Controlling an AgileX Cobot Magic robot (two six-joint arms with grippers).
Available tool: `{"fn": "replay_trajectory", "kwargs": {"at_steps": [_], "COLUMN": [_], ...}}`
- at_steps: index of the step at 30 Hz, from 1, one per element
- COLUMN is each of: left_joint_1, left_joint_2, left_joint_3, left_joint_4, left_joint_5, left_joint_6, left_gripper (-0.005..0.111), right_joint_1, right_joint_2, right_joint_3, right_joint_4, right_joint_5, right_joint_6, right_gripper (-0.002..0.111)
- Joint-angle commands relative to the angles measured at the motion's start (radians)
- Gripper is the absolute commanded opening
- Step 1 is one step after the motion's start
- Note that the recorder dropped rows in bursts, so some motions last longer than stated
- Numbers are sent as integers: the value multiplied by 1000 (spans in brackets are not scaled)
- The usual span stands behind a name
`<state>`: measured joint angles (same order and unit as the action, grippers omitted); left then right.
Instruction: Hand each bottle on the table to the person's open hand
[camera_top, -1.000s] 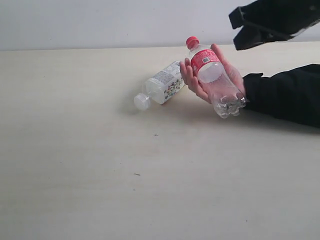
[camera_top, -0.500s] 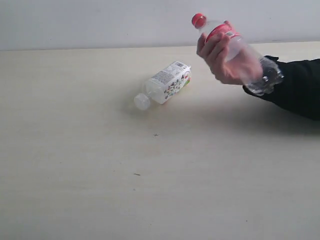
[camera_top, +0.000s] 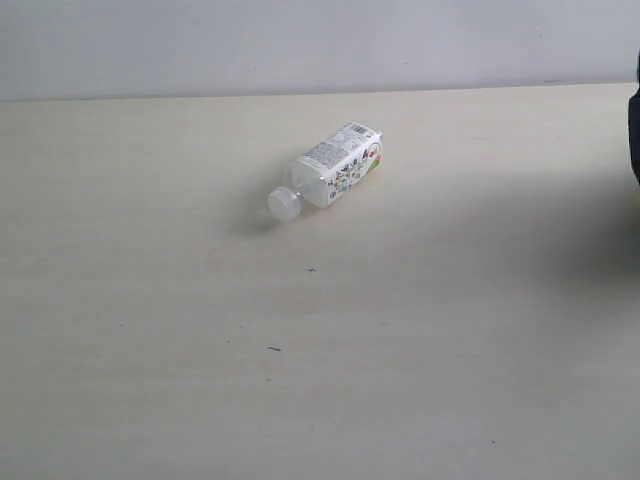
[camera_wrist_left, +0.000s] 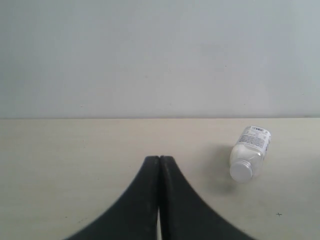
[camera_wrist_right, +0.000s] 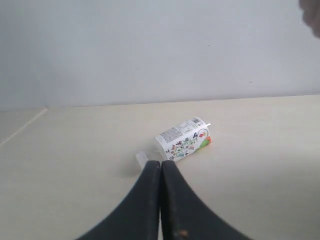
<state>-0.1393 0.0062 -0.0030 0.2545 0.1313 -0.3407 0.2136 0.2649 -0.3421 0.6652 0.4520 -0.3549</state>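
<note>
Pale beige wood-grain table (camera_top: 150, 350) is filling most of the exterior view, and only one small bottle (camera_top: 335, 172) is lying on it. The bottle is resting on its side, nearer the table's far edge than its near edge and roughly midway between the left and right edges. Its white cap (camera_top: 284, 203) is pointing toward the near-left corner and its colourful label side is facing the near right. Nothing is touching it.

Both claws are showing only in their own wrist views. The left gripper (camera_wrist_left: 159, 159) is pressing its two black fingers flat together with nothing between them. The right gripper (camera_wrist_right: 161, 163) is doing the same, fully closed and empty. Each is pointing across the table toward the bottle and sitting well apart from it.

The task is calling for every bottle to go to the person, and only this one is showing on the table. So the job is looking mostly done, with this bottle waiting to be picked up and passed over. That is a judgement, not something shown.

The person's hand is appearing only in part, blurred, at the top right corner of the right wrist view. A dark shape (camera_top: 636, 130) is being cut off by the right border of the exterior view, and I cannot tell whether it is a sleeve or part of an arm. The label's print is too small to read.
</note>
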Motion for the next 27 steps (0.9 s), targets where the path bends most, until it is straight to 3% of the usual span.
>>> {"fn": "replay_trajectory", "kwargs": {"at_steps": [1, 6, 15, 27], "left_joint_1": [0, 0, 0, 0], "left_joint_2": [-6, -6, -6, -6], "left_joint_3": [3, 3, 3, 3], "left_joint_4": [1, 1, 1, 1], "left_joint_5": [-3, -3, -3, -3], "left_joint_6": [2, 2, 2, 2], "left_gripper": [0, 0, 0, 0], "right_joint_1": [-4, -4, -4, -4], "right_joint_2": [-5, -5, -5, -5], "right_joint_3": [6, 17, 190, 236], "right_joint_4": [8, 12, 15, 69], "right_joint_5": [-2, -15, -214, -230], "right_joint_6": [-6, -47, -114, -165], "right_gripper": [0, 0, 0, 0]}}
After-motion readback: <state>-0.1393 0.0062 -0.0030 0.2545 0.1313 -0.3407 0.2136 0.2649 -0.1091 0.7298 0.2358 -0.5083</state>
